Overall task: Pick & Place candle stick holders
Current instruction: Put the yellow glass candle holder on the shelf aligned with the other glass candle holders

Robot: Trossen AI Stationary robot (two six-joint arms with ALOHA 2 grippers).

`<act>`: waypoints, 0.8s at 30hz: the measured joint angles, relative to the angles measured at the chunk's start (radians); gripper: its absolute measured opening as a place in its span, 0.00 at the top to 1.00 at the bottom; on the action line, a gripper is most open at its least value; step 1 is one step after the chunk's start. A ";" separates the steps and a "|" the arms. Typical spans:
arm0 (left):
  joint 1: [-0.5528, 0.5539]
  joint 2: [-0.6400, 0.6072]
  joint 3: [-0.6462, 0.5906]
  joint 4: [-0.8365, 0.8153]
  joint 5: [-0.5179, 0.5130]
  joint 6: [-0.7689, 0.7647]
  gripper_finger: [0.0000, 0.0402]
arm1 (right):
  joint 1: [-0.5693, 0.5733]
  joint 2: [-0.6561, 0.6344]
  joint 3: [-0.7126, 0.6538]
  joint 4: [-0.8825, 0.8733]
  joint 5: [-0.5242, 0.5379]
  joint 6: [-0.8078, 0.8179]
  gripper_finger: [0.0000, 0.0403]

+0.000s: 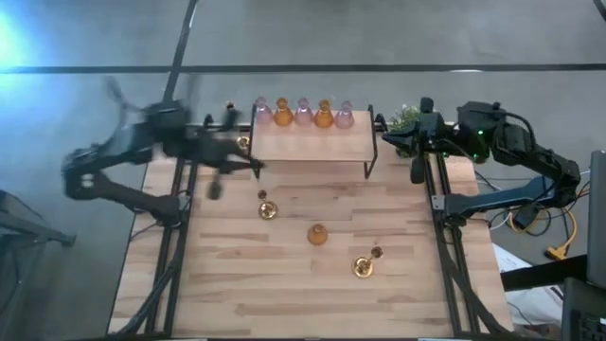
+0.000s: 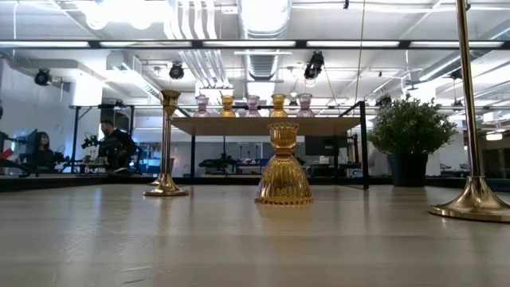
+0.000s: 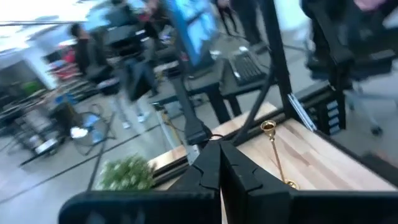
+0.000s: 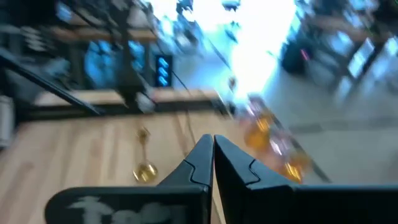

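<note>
Op: High view: my left gripper (image 1: 248, 163) and right gripper (image 1: 388, 138) both pinched closed, holding nothing.

Insp: Target?

Op: Amber bell-shaped glass holder (image 1: 317, 234) mid-table. Likely fragile, slick; I'd grip its neck.

Left arm reaching in over the bench's (image 1: 312, 284) far-left corner, elbow folded outside the left edge; left tool (image 1: 254, 166) pinched closed, carrying nothing. Right arm sitting folded past the bench's far-right corner, right tool (image 1: 386, 138) pointing inward, fingers (image 4: 198, 163) pressed together, empty.
</note>
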 joint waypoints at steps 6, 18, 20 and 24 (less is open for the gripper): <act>0.000 -0.389 -0.347 0.090 -0.103 -0.131 1.00 | 0.000 0.061 0.000 0.086 -0.162 -0.119 0.98; 0.000 -0.893 -1.020 0.516 -0.326 -0.238 1.00 | -0.029 0.257 -0.037 -0.081 -0.297 -0.182 0.98; 0.001 -0.931 -1.108 0.552 -0.391 -0.241 1.00 | -0.029 0.265 -0.075 -0.076 -0.297 -0.205 0.98; 0.000 -0.971 -1.226 0.625 -0.528 -0.265 1.00 | -0.032 0.269 -0.182 -0.028 -0.325 -0.224 0.98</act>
